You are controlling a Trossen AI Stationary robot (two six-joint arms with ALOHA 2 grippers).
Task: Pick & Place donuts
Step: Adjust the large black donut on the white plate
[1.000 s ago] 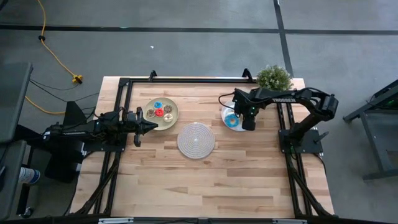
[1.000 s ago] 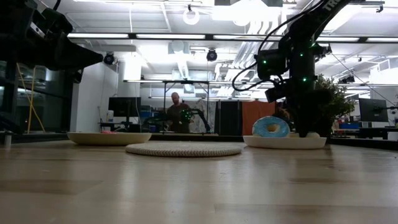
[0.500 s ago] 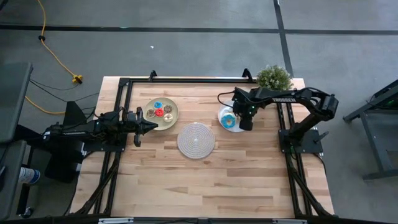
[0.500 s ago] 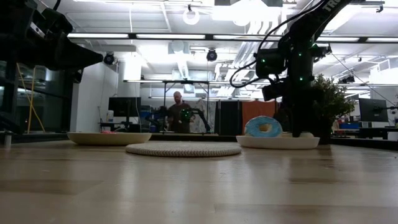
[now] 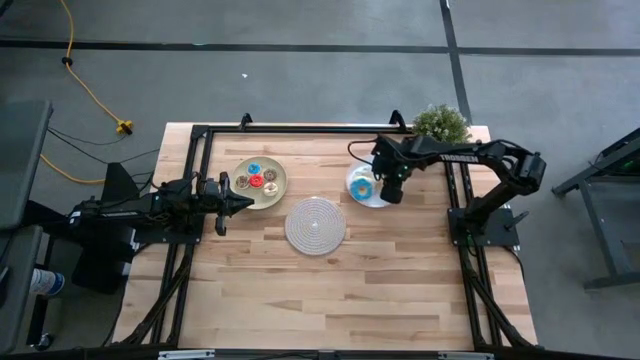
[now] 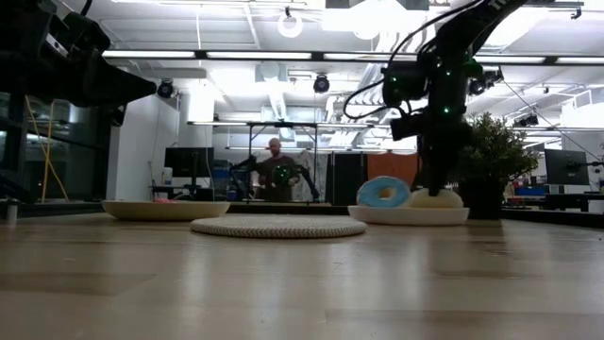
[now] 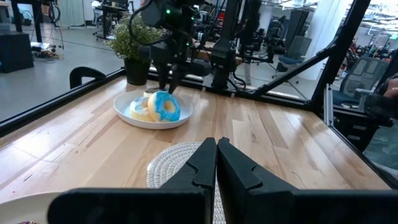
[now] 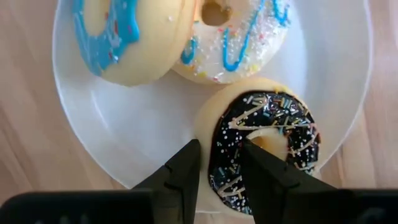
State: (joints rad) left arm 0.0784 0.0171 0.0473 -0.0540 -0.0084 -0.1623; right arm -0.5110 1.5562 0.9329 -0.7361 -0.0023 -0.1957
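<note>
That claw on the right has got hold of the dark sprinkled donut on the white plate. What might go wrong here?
The right gripper pinches only one side of the chocolate donut, so the donut may twist or slip free when lifted.

The blue-iced donut leans on edge against the white-iced donut; a nudge could topple it or roll it off the white plate.

The plate looks light, so dragging the donut sideways might slide the plate along the table.

Grey floor [image 5: 300, 80], ceiling strip lights [image 6: 255, 55] — monitors [image 6: 187, 162]
</note>
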